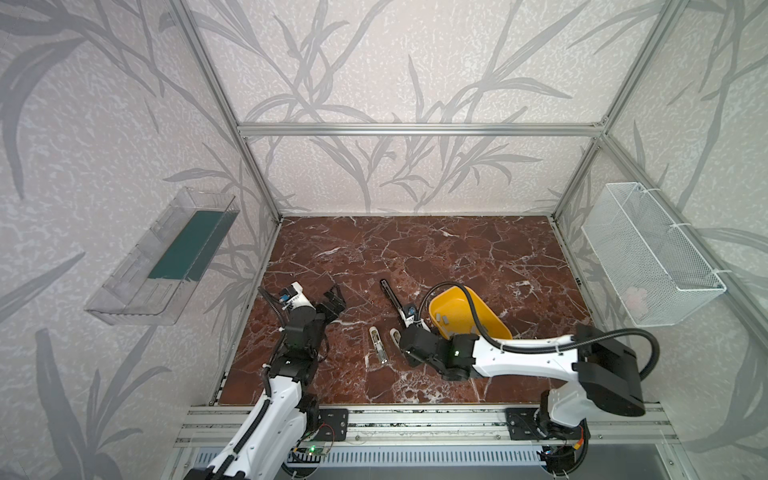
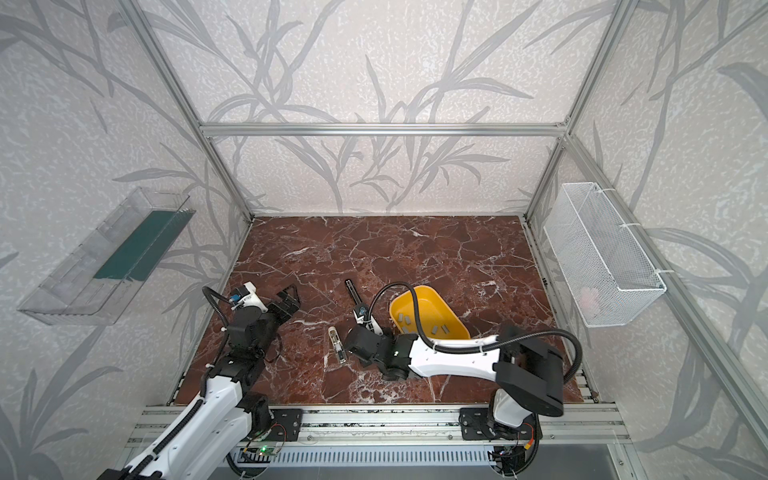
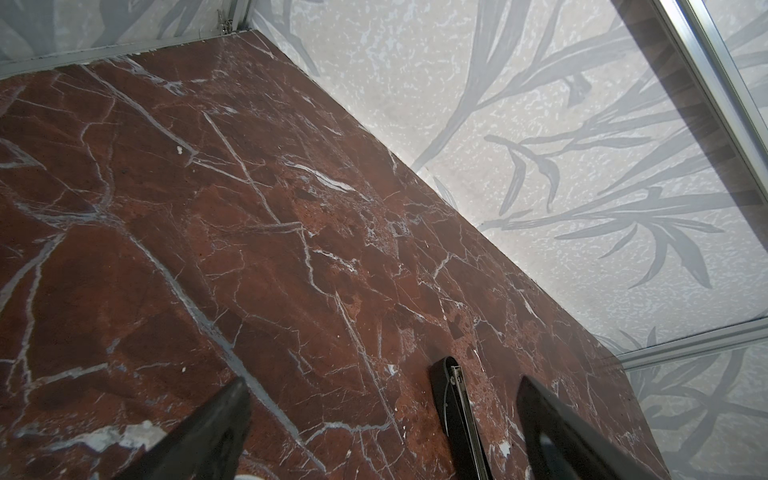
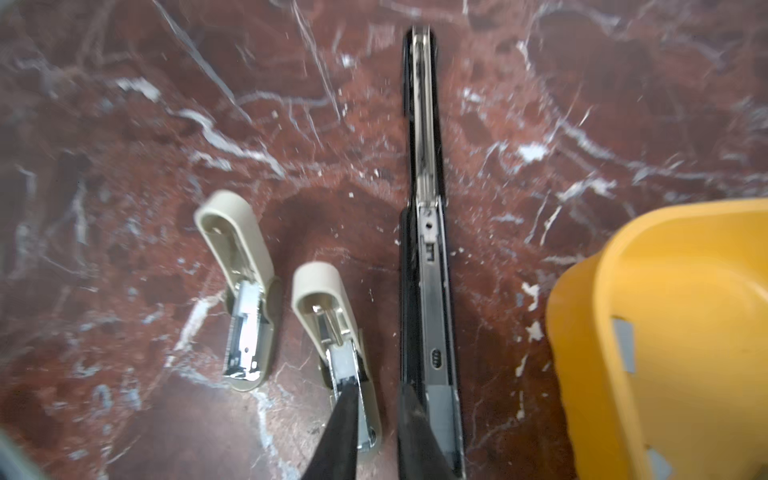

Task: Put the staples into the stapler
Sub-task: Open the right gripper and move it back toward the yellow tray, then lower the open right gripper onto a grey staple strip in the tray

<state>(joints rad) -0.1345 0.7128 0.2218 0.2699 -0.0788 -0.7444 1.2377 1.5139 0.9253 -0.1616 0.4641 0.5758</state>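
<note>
My right end effector (image 4: 376, 390) is almost shut, with just a thin gap between its two fingers. I see nothing held in that gap. It hangs low over the tabletop (image 4: 124, 124). One finger (image 4: 343, 424) is over the nearer cream stapler (image 4: 332, 332). The other finger is over the edge of the black stapler (image 4: 426, 166). I cannot tell if they touch. My left end effector (image 1: 332, 296) is wide open and holds nothing. It hangs over the tabletop, off to the left of the stapler.

The stapler lies opened out flat with its metal track up, near the middle of the tabletop. It is between the cream staplers and the yellow bin (image 4: 582, 332), close to both.

I count one black stapler, two cream staplers (the other one (image 4: 241, 291) lies farther off) and one bin. In the bin I count about five grey staples (image 2: 408, 320) in a top view, but they are small. One wire basket (image 1: 665, 266) and one clear tray (image 1: 124, 299) hang on the walls.
</note>
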